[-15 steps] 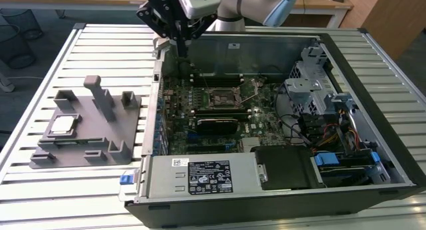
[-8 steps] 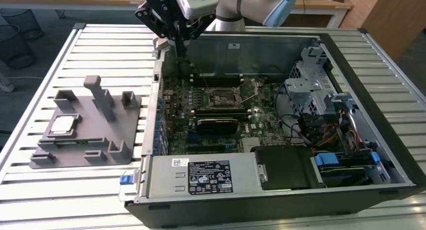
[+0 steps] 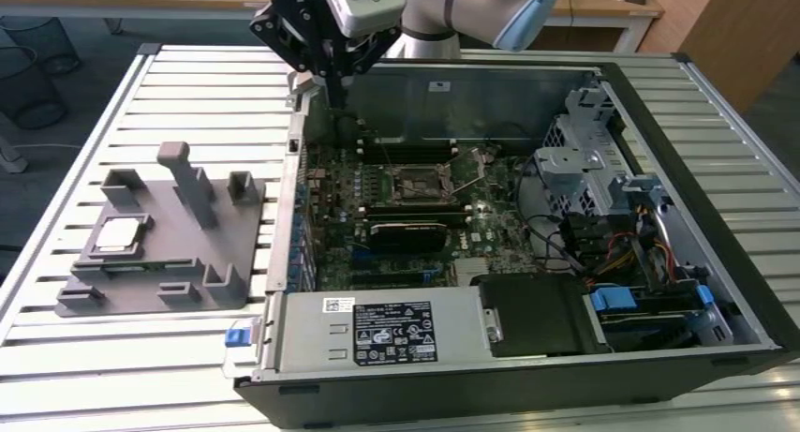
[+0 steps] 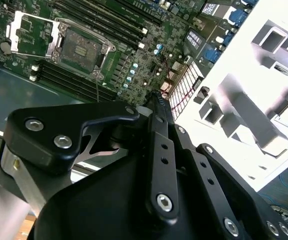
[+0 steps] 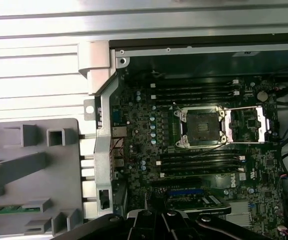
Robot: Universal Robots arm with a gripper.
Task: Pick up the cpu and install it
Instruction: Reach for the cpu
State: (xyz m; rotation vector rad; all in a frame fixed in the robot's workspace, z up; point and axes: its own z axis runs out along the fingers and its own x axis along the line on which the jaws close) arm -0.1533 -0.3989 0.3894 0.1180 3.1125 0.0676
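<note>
Exterior view, read from its left to its right. A slatted metal desk (image 3: 75, 376) carries everything.

- At the exterior view's left sits a grey holder tray (image 3: 187, 282) with posts and pockets. The cpu (image 3: 119, 233) lies flat in a recess on that tray, silvery top up, with nothing touching it.
- Just beside the tray, towards the right, an open computer case (image 3: 500, 104) lies on its side.
- My claw (image 3: 333, 96) hangs above the case's far corner nearest the tray, pointing down. It is well apart from the cpu and touches nothing I can see. Its fingers look clenched, with nothing between them. In the second wrist view they meet in one narrow tip.
- In the middle of the case is the green motherboard (image 3: 488, 202), with the socket (image 3: 421, 181) near its centre. In the first wrist view the socket's load plate (image 5: 246, 122) is folded open to one side and the contact field is exposed. Memory slots (image 3: 407, 151) run alongside the socket.
- Nearer the camera is a grey metal box with a white label (image 3: 393, 334).
- At the exterior view's right are a grey drive cage (image 3: 587, 160), a tangle of cables (image 3: 600, 254) and blue clips (image 3: 613, 299).
</note>
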